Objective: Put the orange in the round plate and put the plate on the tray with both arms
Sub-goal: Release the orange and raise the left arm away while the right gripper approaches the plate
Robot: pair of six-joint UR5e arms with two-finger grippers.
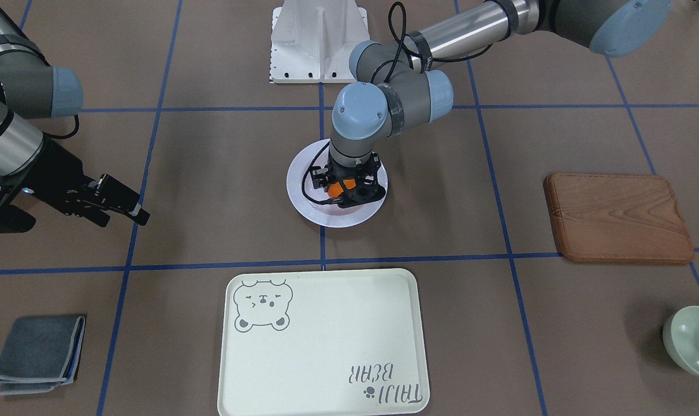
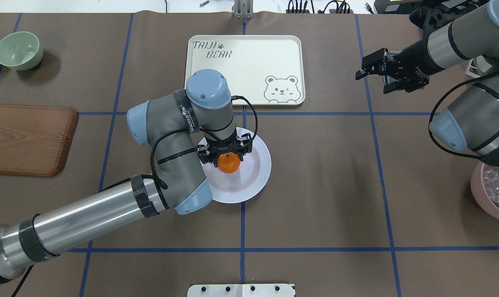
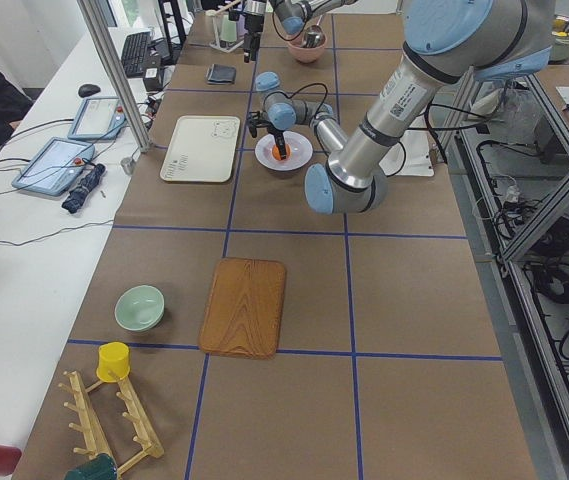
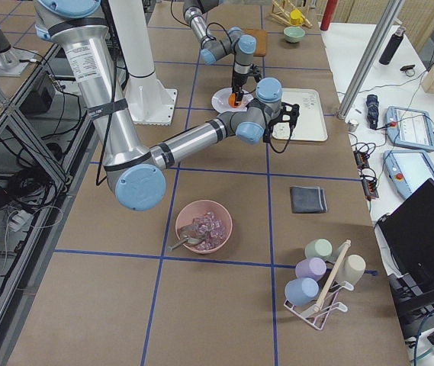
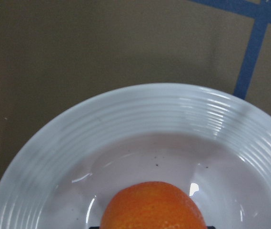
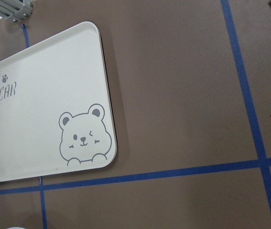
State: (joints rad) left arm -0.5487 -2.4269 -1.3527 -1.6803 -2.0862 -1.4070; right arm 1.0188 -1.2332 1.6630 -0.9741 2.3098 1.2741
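Observation:
The orange (image 2: 229,165) is held over the middle of the white round plate (image 2: 257,173), with my left gripper (image 2: 227,156) pointing straight down and shut on it. In the left wrist view the orange (image 5: 153,206) fills the bottom edge above the plate's ribbed rim (image 5: 140,109); whether it touches the plate is unclear. The cream tray (image 2: 249,62) with the bear drawing lies just beyond the plate and holds nothing. My right gripper (image 2: 361,69) hovers open to the right of the tray, and its wrist view shows the tray's corner (image 6: 40,129).
A brown wooden board (image 2: 27,138) and a pale green bowl (image 2: 18,50) lie on the left side. At the right edge, under the right arm, sits a pink bowl (image 2: 493,189). A folded grey cloth (image 1: 37,352) lies near the tray.

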